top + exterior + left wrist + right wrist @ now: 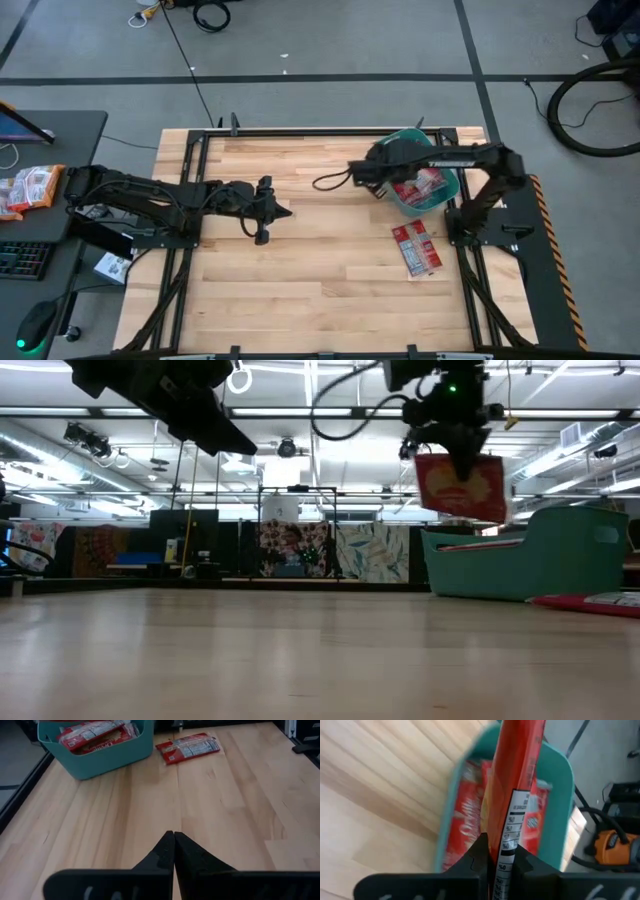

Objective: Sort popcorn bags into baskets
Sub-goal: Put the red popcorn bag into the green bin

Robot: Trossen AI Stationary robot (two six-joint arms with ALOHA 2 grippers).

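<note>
Right fingers (497, 857) clamped on popcorn bag (512, 780), hanging edge-down over basket (555, 820).

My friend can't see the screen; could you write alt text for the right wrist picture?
The right gripper has its jaws shut on a flat red popcorn bag, held above a teal-green plastic tub that already holds more red bags, with pale wooden table beside.

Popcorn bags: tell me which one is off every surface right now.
The popcorn bag pinched in the right gripper, hanging above the teal basket. The others lie inside the basket or flat on the table beside it.
</note>
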